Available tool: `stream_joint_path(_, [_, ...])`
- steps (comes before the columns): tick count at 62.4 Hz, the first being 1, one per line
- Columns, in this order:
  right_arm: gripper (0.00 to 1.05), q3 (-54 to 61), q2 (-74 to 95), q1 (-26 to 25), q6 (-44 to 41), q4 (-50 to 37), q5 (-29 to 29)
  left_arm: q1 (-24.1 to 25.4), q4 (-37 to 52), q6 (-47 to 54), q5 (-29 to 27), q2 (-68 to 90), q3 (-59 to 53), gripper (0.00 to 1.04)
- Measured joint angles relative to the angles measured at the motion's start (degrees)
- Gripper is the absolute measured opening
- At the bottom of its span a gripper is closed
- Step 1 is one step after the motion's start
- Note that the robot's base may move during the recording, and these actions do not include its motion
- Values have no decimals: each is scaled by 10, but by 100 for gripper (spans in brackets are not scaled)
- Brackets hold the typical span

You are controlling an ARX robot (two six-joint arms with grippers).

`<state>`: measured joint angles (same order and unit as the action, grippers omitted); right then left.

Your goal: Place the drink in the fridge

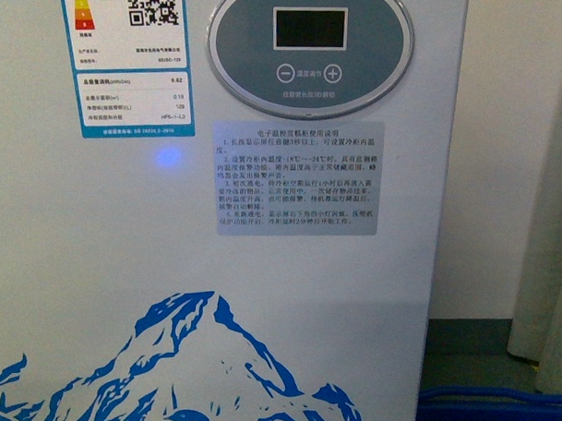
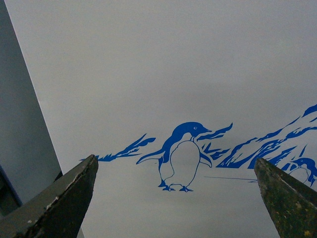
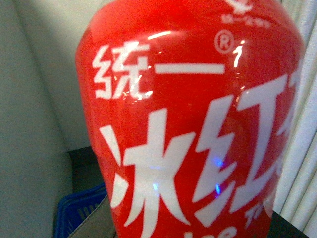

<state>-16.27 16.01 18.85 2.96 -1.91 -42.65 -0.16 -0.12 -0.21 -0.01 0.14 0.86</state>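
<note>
The fridge [image 1: 95, 259] fills the front view up to its edge at frame right, with open room beyond. The left pincer [image 2: 174, 159] gapes empty. The drink [image 3: 193, 124] crowds the right wrist view, and the right pincer's tips show at the bottom on either side of it.

Indoor room with a shop-type setup, can't tell if real shop or test room. Evidence:
- white retail-style chest fridge [image 1: 122, 260] fills the front view
- oval control panel [image 1: 310, 50] with dark display and plus/minus buttons
- energy label [image 1: 120, 57] with QR code, plus a printed instruction sticker [image 1: 298, 177]
- blue mountain print [image 1: 193, 355], and a penguin print [image 2: 181, 156] on white casing in the left wrist view
- blue plastic basket [image 1: 491, 416] on dark floor [image 1: 470, 356] just beside the fridge
- plain white wall [image 1: 519, 136] behind, pale pleated curtain [image 3: 302, 173] in the right wrist view
- packaged drink bottle [image 3: 198, 124], red label with white Chinese lettering
</note>
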Motion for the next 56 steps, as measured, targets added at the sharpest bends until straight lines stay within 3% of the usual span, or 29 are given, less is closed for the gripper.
stream_joint_path(56, [36,2,-1,0,-1,0,0,0,0,0,0,0,0,97])
